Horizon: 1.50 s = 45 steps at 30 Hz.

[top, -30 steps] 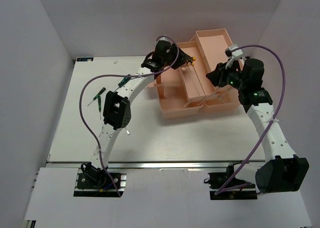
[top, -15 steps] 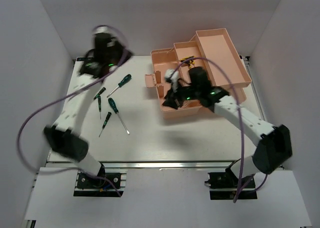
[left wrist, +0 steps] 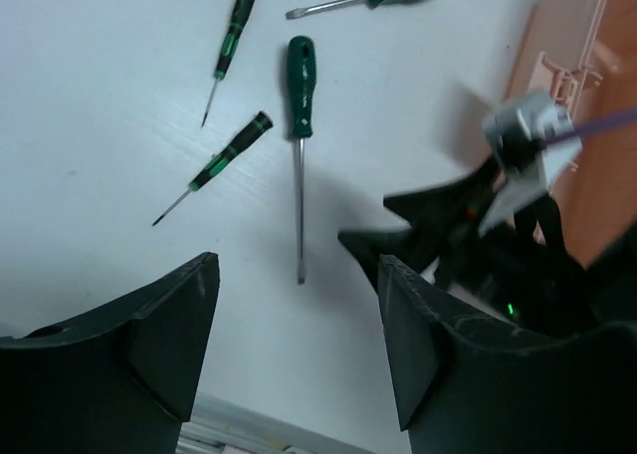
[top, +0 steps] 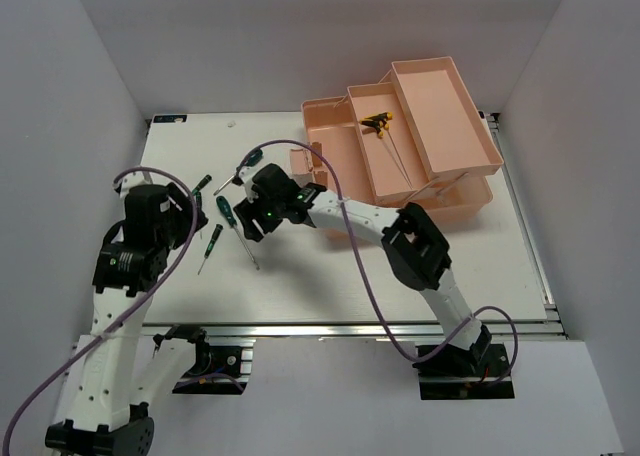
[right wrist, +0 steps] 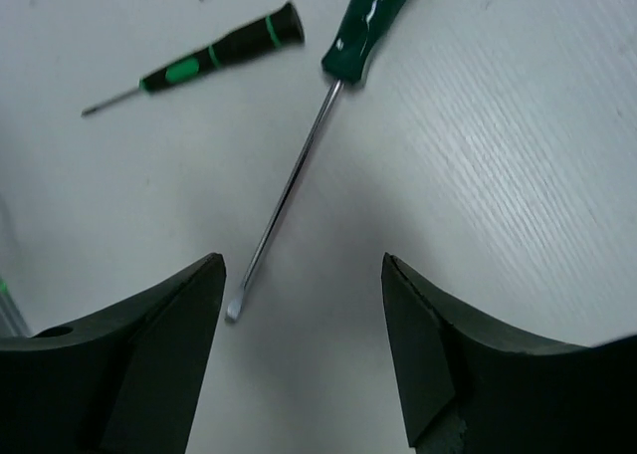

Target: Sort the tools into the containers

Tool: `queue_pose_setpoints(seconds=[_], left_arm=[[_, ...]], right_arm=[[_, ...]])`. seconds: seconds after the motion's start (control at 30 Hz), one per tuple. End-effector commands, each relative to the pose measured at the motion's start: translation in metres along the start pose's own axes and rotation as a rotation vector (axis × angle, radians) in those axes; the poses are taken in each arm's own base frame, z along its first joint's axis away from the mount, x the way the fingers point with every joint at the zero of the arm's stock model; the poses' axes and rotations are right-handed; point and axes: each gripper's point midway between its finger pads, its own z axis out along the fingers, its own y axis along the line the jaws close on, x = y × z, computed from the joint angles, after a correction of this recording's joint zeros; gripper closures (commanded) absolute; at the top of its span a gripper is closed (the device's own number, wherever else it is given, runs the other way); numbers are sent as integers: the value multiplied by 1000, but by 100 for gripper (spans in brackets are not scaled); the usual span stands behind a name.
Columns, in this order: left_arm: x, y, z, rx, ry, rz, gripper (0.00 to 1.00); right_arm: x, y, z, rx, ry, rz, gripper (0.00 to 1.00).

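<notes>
— Is the right claw (right wrist: pixel 299 300) holding anything?
— No. Its jaws stand apart and empty. A green-handled screwdriver (right wrist: pixel 370 28) lies flat on the counter (right wrist: pixel 498 175) just below it, with the shaft running toward the gap between the fingers. A small dark-handled screwdriver (right wrist: pixel 214 54) lies just beyond.
— And the left claw (left wrist: pixel 296 300)?
— Spread wide too, with nothing in it. The two T-handle keys (top: pixel 380 124) lie in a tray of the pink toolbox (top: pixel 445 101), well away from both claws.

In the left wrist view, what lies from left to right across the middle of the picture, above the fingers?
small dark-handled screwdriver → long green-handled screwdriver → right gripper → salmon-pink toolbox
</notes>
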Motion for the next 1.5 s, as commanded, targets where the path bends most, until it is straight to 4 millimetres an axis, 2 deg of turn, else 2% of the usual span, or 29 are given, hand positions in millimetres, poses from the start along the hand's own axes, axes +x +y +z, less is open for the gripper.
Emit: queue_pose_setpoints(seconds=[0.0, 0.07, 0.1, 0.13, 0.2, 0.33, 0.47, 0.57, 0.73, 0.93, 1.03, 1.07, 1.13, 1.17, 1.27, 1.37, 1.47], left_arm=[[0, 22, -34, -13, -66, -32, 25], [-1, 27, -43, -15, -84, -33, 24], [2, 31, -48, -21, -84, -35, 24], [2, 33, -50, -22, -85, -38, 24], [5, 36, -55, -27, -80, -48, 24], [9, 38, -62, -15, -82, -93, 24], [14, 40, -68, 2, -77, -111, 24], [15, 42, -70, -4, -71, -109, 23], [15, 42, -71, -7, -69, -105, 23], [20, 41, -68, 0, -48, -112, 23], [22, 42, -68, -1, -47, -118, 23], [23, 43, -67, -6, -46, -117, 23], [24, 44, -66, -9, -45, -116, 23], [26, 45, -64, -13, -40, -115, 23], [31, 43, -60, 0, -30, -116, 23], [40, 42, -55, 14, -2, -128, 23], [48, 44, -50, 20, 11, -132, 23]], right_arm=[[-40, -3, 19, 74, -109, 100, 30], [-43, -3, 37, 84, -145, 107, 28], [-55, -2, 39, 84, -179, 107, 26], [-59, -2, 45, 91, -191, 113, 26], [-73, -13, 60, 148, -241, 129, 23], [-82, -16, 77, 153, -284, 123, 21], [-76, -22, 95, 181, -289, 119, 22], [-74, -27, 102, 205, -300, 121, 25], [-71, -25, 113, 187, -304, 109, 30], [-53, -23, 127, 225, -268, 29, 33], [-28, -28, 132, 260, -198, 18, 37], [-8, -36, 130, 305, -142, -12, 42], [-7, -39, 126, 322, -131, -33, 45], [7, -43, 125, 342, -91, -47, 46], [12, -53, 113, 380, -61, -91, 47], [18, -64, 101, 398, -27, -116, 56], [27, -70, 91, 376, 3, -126, 72]])
